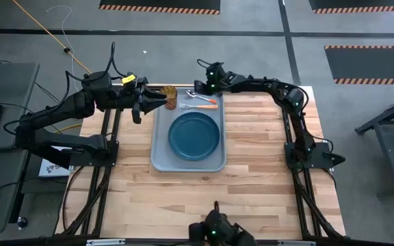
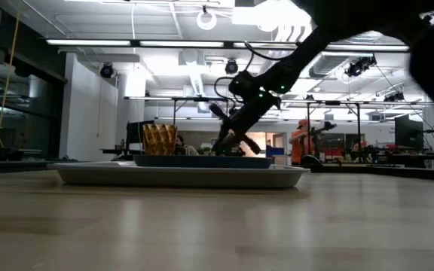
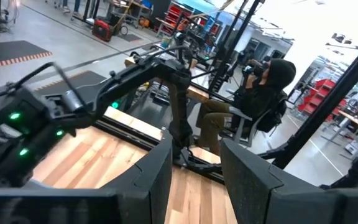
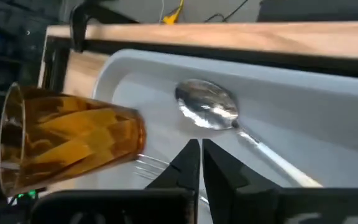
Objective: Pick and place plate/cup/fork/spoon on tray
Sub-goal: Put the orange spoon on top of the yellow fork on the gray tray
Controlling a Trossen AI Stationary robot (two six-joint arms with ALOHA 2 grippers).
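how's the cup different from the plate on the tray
The cup is a small translucent amber tumbler; the plate is round, dark blue, opaque and far wider. The cup stands tall at the tray's far left corner, while the plate lies low and flat in the middle. Both rest inside the grey-blue tray.

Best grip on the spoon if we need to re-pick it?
Probably the orange handle, coming straight down from above. The spoon lies flat on the tray, bowl toward the cup, fork right beside it. The handle end points away from the cup, so fingers closing across it have the most room.
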